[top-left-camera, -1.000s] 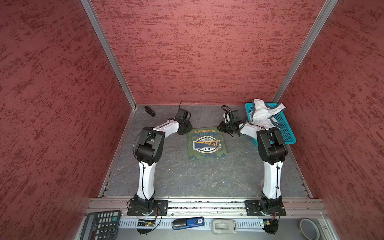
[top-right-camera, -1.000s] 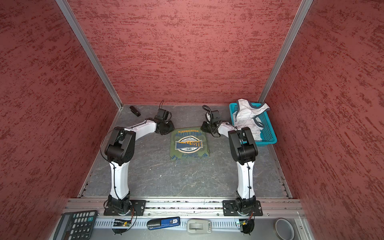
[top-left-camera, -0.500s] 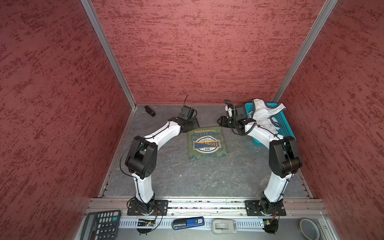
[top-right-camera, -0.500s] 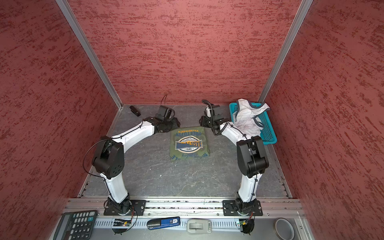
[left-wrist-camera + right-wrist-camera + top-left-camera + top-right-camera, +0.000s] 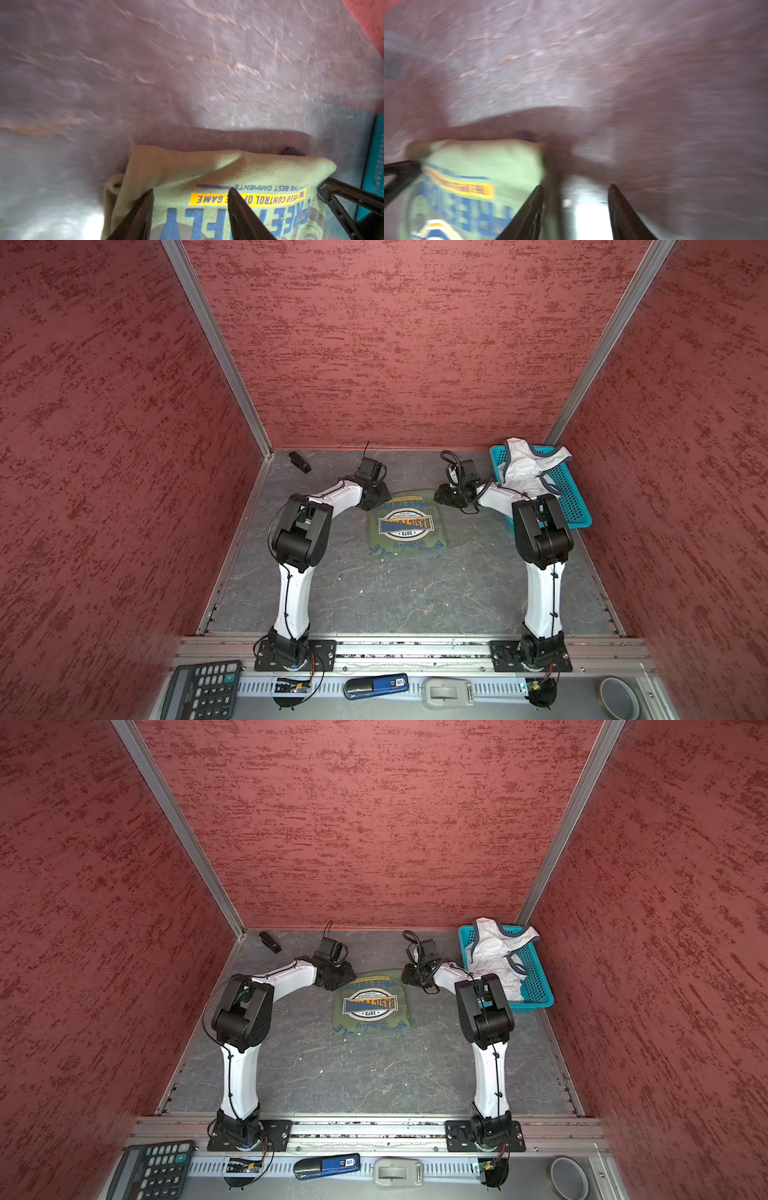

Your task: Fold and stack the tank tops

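Olive tank top (image 5: 405, 526) is folded flat, badge up, mid-worktop (image 5: 374, 593) toward the back edge. The packet is near square, slightly longer front-to-back. Left gripper (image 5: 190, 191) hangs over its back-left corner with the jaws moderately parted; the cloth lies flat beneath and nothing is pinched. Right gripper (image 5: 575, 187) is just off the back-right corner with a similar gap, and the cloth's right edge shows beside bare worktop between its fingers. I read this fold as done, but the move ahead still turns on the olive tank top. The white one sits crumpled in the turquoise basket (image 5: 571, 506) at the back-right corner, just to the right of the right gripper and well apart from the left one. The right arm is clearly nearer. No long axis to call on the white one: it's a heap, with one grey-trimmed strap draped over the basket's back rim. Its near part is hidden behind the right arm's elbow link (image 5: 540, 531) in both top views, and no badge is visible. The right wrist view is smeared, so edge detail there is unreliable. In the top views both jaw gaps are too small to judge.
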`<move>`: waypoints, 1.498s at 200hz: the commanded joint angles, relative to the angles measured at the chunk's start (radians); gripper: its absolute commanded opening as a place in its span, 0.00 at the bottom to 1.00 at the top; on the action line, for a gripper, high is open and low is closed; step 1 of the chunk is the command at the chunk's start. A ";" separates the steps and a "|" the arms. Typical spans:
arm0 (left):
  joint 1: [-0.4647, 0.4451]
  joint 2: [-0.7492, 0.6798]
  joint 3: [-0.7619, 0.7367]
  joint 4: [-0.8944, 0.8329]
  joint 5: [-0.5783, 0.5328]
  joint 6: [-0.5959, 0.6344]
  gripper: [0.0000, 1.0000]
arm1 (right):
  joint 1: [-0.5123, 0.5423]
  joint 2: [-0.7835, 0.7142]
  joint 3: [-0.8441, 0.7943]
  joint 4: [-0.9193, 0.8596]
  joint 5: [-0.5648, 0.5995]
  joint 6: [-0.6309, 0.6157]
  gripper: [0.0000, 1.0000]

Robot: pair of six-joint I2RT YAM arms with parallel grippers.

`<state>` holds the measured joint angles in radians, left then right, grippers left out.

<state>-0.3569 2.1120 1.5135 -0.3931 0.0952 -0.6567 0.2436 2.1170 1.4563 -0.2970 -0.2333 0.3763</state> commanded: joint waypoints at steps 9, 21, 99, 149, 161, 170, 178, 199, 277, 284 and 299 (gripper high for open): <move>0.021 -0.070 -0.042 -0.005 0.027 0.042 0.60 | -0.010 -0.138 -0.041 -0.030 0.018 -0.014 0.56; 0.020 -0.117 -0.039 -0.043 0.040 0.056 0.64 | -0.007 -0.200 -0.087 -0.027 -0.005 -0.002 0.57; -0.289 -0.453 -0.325 -0.221 -0.229 0.001 0.81 | 0.025 -0.752 -0.650 0.060 -0.047 0.142 0.68; -0.579 -0.171 -0.042 -0.384 -0.460 0.058 0.83 | 0.032 -0.958 -0.904 0.090 -0.010 0.241 0.70; -0.624 -0.105 0.039 -0.401 -0.511 0.122 0.84 | 0.033 -0.988 -0.934 0.096 -0.005 0.249 0.71; -0.650 -0.058 0.093 -0.421 -0.550 0.160 0.85 | 0.032 -1.005 -0.949 0.096 0.004 0.254 0.71; -0.660 -0.021 0.138 -0.444 -0.578 0.191 0.86 | 0.032 -1.019 -0.961 0.094 0.013 0.257 0.71; -0.664 0.039 0.191 -0.482 -0.623 0.250 0.87 | 0.033 -1.049 -0.979 0.091 0.033 0.268 0.73; -0.552 0.020 0.008 -0.379 -0.621 0.388 0.83 | 0.032 -1.037 -1.002 0.128 0.029 0.274 0.74; -0.532 0.003 -0.019 -0.364 -0.621 0.401 0.82 | 0.032 -1.033 -1.002 0.128 0.029 0.274 0.74; -0.479 -0.030 -0.074 -0.334 -0.620 0.427 0.81 | 0.033 -1.026 -1.003 0.134 0.026 0.275 0.74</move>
<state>-0.9108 2.1174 1.5246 -0.7502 -0.5117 -0.2996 0.2695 1.0821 0.4675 -0.1974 -0.2241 0.6380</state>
